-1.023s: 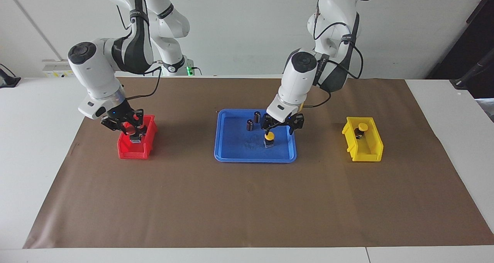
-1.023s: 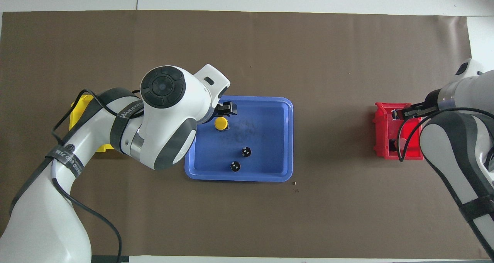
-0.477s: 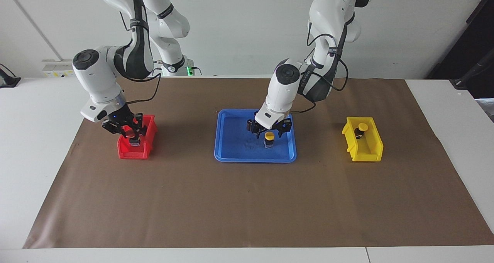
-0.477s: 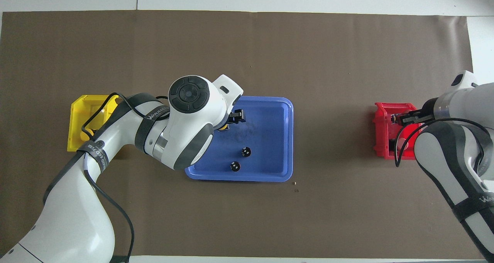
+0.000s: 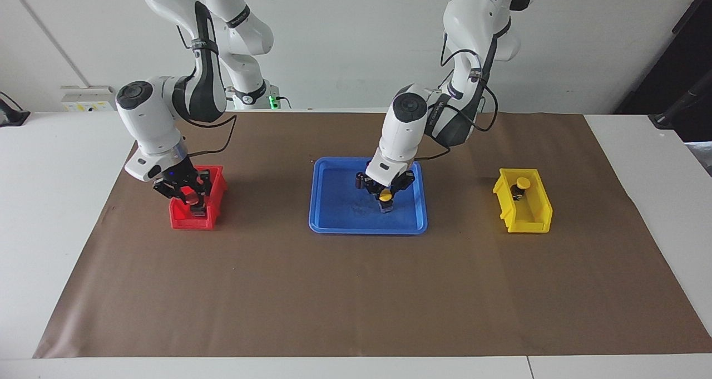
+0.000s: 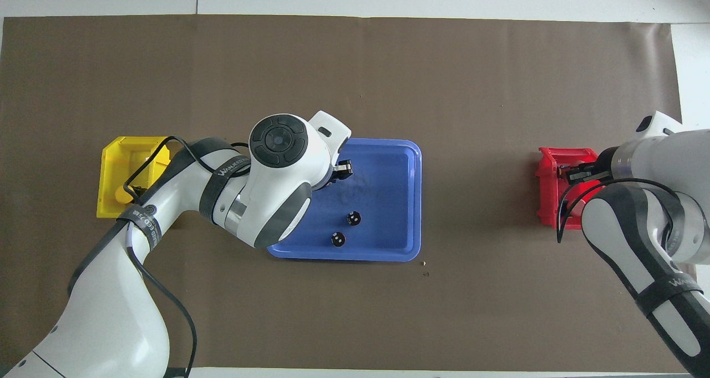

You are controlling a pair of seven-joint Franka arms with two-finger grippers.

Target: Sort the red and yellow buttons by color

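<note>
A yellow button point(image 5: 385, 193) stands in the blue tray point(image 5: 345, 223). My left gripper point(image 5: 386, 195) is low over it, closed, with a finger on each side of the cap. In the overhead view my left wrist point(image 6: 280, 145) hides this button. A second yellow button point(image 5: 521, 183) sits in the yellow bin point(image 5: 534, 218), also seen in the overhead view point(image 6: 123, 192). My right gripper point(image 5: 192, 196) is down inside the red bin point(image 5: 183, 221), shut on a red button point(image 5: 192, 197). Another red button is in the red bin.
Two dark cylinders with silvery tops point(image 6: 354, 218) point(image 6: 338, 238) stand in the tray point(image 6: 388, 161), nearer to the robots than the yellow button. The red bin point(image 6: 549, 164) is at the right arm's end, the yellow bin point(image 6: 119, 145) at the left arm's end. Brown paper covers the table.
My left gripper has moved across the tray and come down around the yellow button. My right gripper has lowered the red button into the red bin.
</note>
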